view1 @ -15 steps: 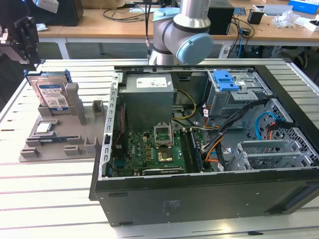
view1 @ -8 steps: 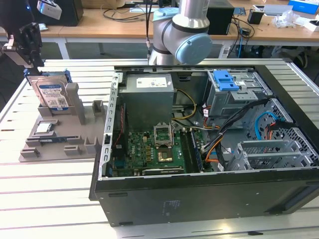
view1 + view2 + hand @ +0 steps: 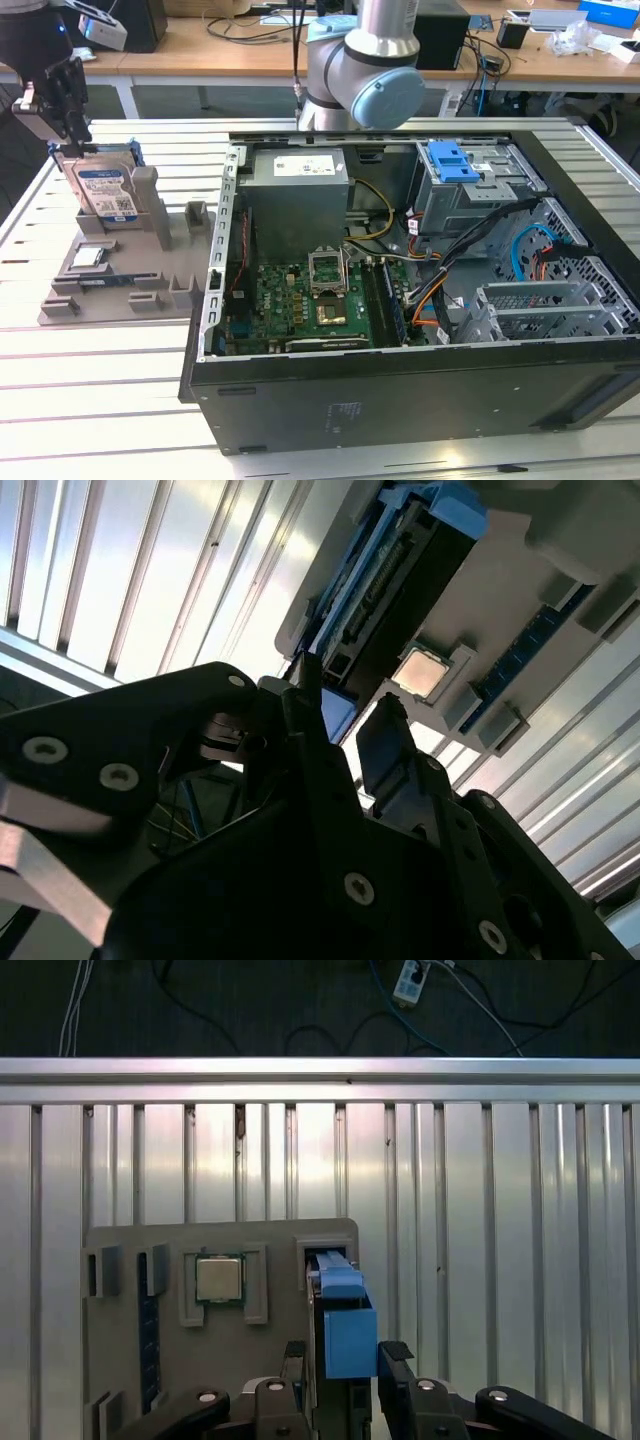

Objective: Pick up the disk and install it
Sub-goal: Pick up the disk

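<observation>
The disk (image 3: 105, 192) stands on edge in a slot of the grey holder (image 3: 150, 270) at the exterior view's left, its blue-and-white label facing outward and its blue rail along the edges. My gripper (image 3: 70, 130) hangs directly over the disk's upper edge. In the first wrist view the gripper (image 3: 343, 1360) is open, one black finger on either side of the disk's blue rail (image 3: 348, 1335). The second wrist view gives the same straddle: gripper (image 3: 345, 715), disk (image 3: 400, 580) edge-on beyond the fingertips (image 3: 385, 730).
A small silver processor chip (image 3: 88, 257) lies in a recess of the holder beside the disk. The open computer case (image 3: 400, 380) lies to the exterior view's right, with a grey power-supply box (image 3: 298, 190) and a blue-lidded drive bay (image 3: 450, 160). The arm's base and shoulder rise behind the case.
</observation>
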Controlling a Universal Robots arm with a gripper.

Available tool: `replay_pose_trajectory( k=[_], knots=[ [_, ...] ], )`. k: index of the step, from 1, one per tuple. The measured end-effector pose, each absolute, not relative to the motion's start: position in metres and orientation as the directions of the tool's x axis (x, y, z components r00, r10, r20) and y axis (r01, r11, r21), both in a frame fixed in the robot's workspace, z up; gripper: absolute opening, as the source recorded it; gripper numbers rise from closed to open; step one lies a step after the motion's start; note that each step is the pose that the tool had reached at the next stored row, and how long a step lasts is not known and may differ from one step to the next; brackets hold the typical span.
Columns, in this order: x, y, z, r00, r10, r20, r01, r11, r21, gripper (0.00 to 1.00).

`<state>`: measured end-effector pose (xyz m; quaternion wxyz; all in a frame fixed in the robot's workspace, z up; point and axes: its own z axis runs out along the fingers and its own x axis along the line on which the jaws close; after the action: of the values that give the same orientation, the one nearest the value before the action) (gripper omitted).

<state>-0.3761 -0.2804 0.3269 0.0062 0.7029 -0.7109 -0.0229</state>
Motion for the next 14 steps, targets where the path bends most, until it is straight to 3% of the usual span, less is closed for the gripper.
replay_pose_trajectory(
  k=[14],
  knots=[
    [-0.378,-0.280,0.299,-0.005,-1.000,-0.023,-0.999,0.004,0.041,0.42]
  ],
)
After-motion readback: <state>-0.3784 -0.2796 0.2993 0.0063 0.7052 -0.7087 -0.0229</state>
